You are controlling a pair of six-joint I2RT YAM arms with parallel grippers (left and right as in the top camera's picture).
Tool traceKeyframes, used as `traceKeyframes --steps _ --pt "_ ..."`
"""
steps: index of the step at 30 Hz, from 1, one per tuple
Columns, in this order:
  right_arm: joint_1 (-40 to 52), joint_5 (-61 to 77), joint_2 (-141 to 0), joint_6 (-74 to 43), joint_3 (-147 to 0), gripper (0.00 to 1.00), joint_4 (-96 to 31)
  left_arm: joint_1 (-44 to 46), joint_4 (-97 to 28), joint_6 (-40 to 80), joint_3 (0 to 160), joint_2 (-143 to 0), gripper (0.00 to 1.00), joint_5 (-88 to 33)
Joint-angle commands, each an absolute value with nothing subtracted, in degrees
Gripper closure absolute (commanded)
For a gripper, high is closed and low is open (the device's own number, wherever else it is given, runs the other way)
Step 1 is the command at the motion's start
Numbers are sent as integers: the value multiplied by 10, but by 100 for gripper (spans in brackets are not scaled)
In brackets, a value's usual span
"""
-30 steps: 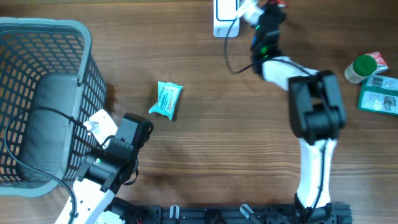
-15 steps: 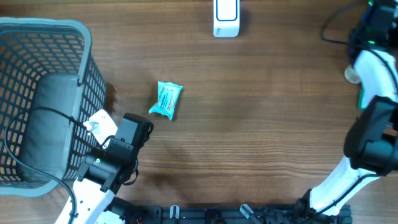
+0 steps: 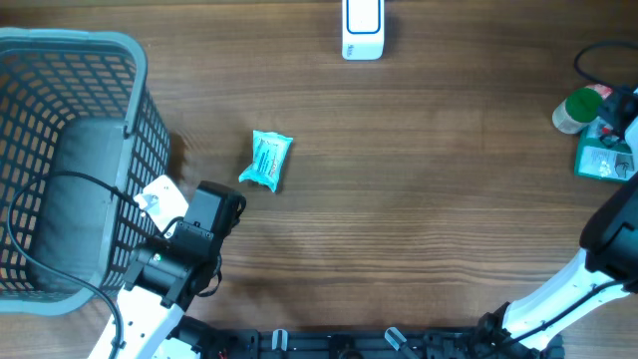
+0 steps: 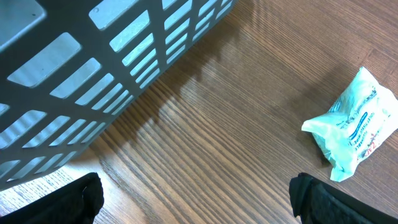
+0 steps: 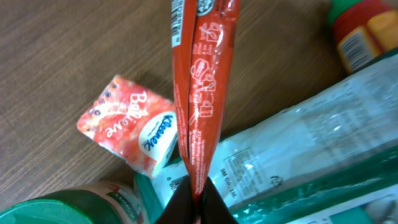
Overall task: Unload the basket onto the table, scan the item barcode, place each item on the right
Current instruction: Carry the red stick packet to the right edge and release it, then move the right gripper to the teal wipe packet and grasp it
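In the right wrist view a long red packet (image 5: pixel 200 93) is pinched at its lower end between the shut jaws of my right gripper (image 5: pixel 198 199). It hangs over a pile of goods at the table's far right. Overhead, my right gripper (image 3: pixel 620 110) is at the right edge, far from the white scanner (image 3: pixel 362 28) at the back middle. My left gripper (image 4: pixel 199 205) stands wide open and holds nothing, its dark fingertips (image 4: pixel 68 202) well above bare wood. Ahead of it and to the right lies a teal packet (image 4: pixel 354 124), also visible overhead (image 3: pixel 267 160).
A grey mesh basket (image 3: pixel 135 50) fills the left side, close beside my left arm. Under the red packet lie a red-and-white tissue pack (image 5: pixel 127 134), a green-lidded jar (image 5: pixel 62 208), a green-and-white packet (image 5: pixel 298 155) and a bottle (image 5: pixel 367 31).
My right arm has swung from beside the scanner at the back middle to the far right edge, over the pile. The left arm and the teal packet have not moved.
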State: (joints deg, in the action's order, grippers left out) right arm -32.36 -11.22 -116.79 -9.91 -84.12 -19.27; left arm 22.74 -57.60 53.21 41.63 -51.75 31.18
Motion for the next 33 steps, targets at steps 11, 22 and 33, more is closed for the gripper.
traceKeyframes --steps 11,22,33 --pt "-323 -91 -1182 -120 -835 0 -209 225 -576 527 415 -514 0 313" --pt "-309 32 -934 -296 -835 0 -288 225 -576 527 415 -514 0 313" --pt "-164 437 -933 -389 -835 0 -373 225 -576 527 415 -514 0 313"
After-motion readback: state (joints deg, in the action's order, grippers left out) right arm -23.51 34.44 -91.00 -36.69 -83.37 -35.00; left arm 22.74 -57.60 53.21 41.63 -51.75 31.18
